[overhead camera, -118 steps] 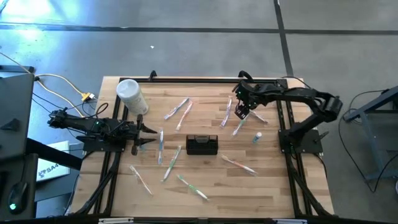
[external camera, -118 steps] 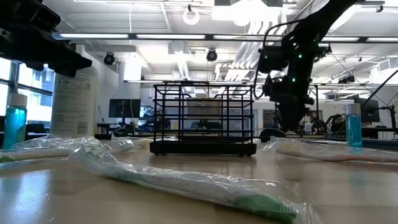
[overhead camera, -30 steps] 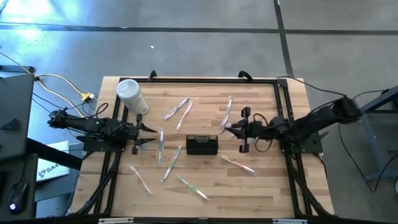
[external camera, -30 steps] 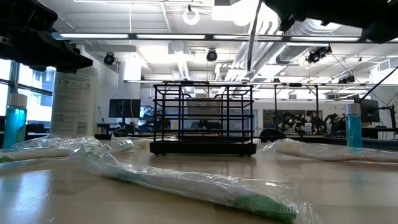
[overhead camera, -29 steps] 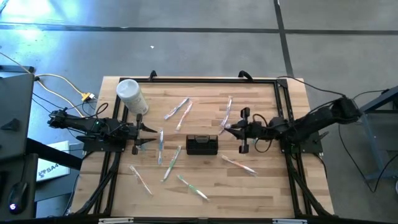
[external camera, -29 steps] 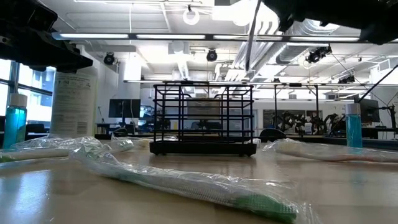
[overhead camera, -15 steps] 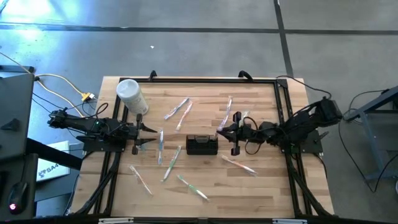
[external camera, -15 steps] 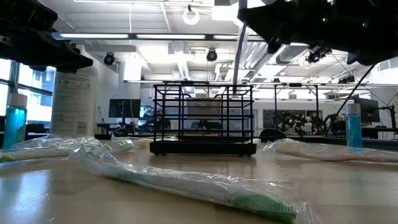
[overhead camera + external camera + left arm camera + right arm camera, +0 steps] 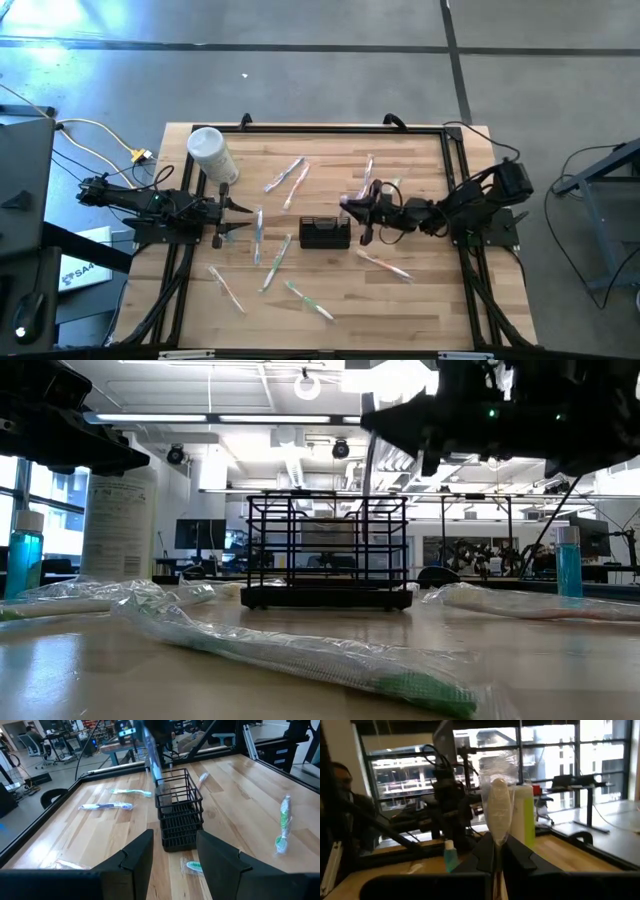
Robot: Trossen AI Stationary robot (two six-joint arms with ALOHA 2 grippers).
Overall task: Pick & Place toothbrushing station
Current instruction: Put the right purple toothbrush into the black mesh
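Pinching a wrapped toothbrush (image 9: 498, 810), the right claw (image 9: 352, 208) has reached the caddy (image 9: 325, 233).

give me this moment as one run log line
right gripper: shut on wrapped toothbrush, above caddy | left gripper: open, waiting at table's left | toothbrush not yet in caddy

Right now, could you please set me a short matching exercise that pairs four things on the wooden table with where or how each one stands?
Things:
1. black wire mesh caddy
2. white cylindrical lidded container
3. right end effector
4. left end effector

Places or states:
A. near the table's far left corner
B. shut on a plastic-wrapped toothbrush, beside the caddy
C. at the table's middle
D. open, waiting at the table's left side

Pairs: 1-C, 2-A, 3-B, 4-D
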